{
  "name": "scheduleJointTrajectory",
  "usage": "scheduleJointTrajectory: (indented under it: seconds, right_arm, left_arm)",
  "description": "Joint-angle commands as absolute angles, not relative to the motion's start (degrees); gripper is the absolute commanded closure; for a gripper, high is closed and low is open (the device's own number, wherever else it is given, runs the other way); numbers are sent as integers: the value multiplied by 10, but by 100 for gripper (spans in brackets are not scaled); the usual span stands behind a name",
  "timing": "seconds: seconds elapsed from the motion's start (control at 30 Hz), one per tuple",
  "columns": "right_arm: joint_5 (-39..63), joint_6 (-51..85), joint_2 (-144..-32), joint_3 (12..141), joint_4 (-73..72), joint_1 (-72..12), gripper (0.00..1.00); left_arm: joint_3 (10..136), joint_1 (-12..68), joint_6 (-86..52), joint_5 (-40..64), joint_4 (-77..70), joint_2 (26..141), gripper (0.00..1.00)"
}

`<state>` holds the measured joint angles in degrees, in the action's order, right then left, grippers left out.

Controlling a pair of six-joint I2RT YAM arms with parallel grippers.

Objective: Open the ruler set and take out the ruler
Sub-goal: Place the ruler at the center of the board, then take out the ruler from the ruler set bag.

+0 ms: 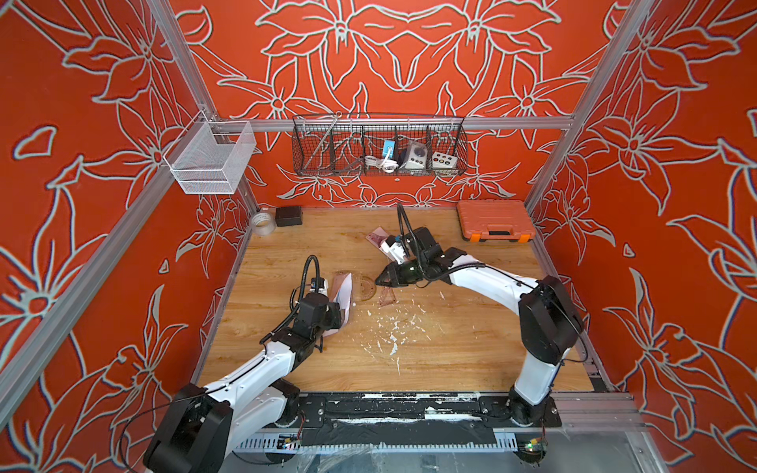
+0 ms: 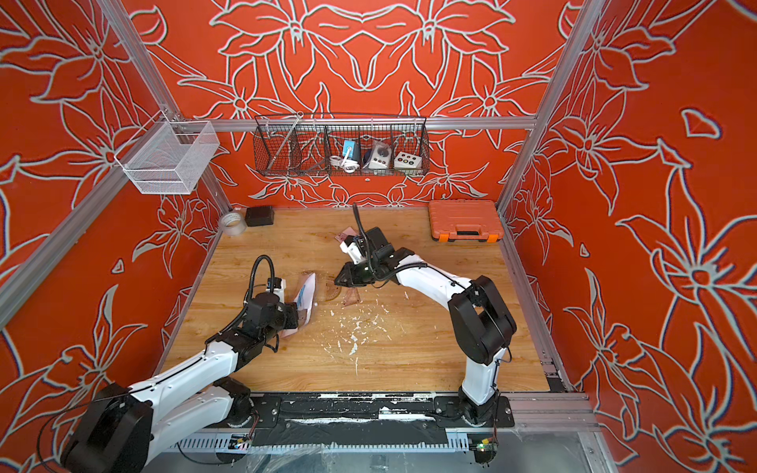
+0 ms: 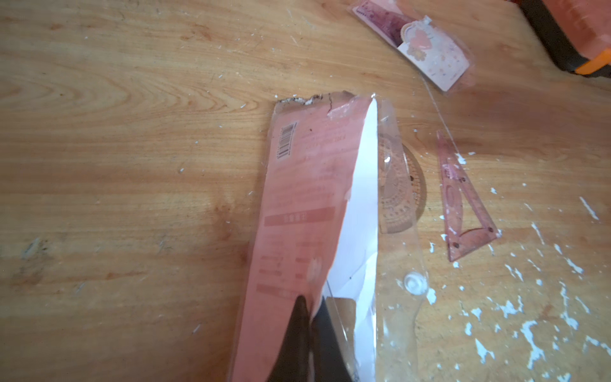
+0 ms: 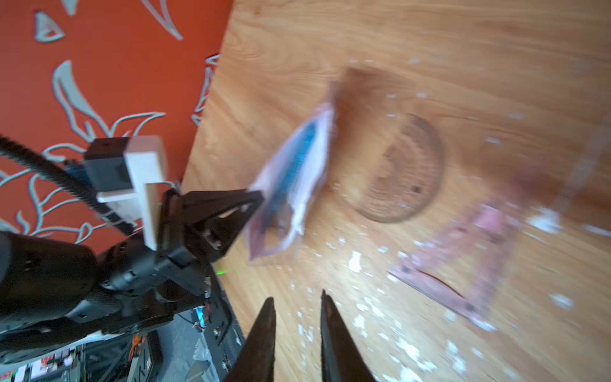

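Clamping the ruler set pouch [image 3: 307, 198] by one end, the left gripper [image 3: 312, 307] held it tilted. Meanwhile the right gripper [image 4: 297, 296] hovered empty, jaws slightly apart, over the protractor [image 4: 403, 172] and set square [image 3: 459, 211]. The apparent ruler [image 3: 380, 20] was still inside the pouch. Flat slick plastic could slip the jaws, or the wrong piece get grabbed.

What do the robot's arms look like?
The left arm and right arm have white shells with chunky black joints. A ribbed black cable loops over each wrist beside a small white camera mount. The jaws are black, tapering to pointed tips.
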<state>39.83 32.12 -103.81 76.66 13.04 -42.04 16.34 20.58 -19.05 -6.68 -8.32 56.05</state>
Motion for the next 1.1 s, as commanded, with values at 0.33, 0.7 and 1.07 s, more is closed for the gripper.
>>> scheduleJointTrajectory:
  seconds: [0.33,0.7,1.07]
  right_arm:
    - [374,411,-1178,847,59,-494,78]
    - [344,421,-1242,893,78,-495,78]
    - [350,444,-1287,924,76,-494,78]
  left_arm:
    - [148,203,-166,-15,-132,542,100]
    - [147,203,-163,-6,-137,544,100]
    - [135,203,-166,-11,-144,527,100]
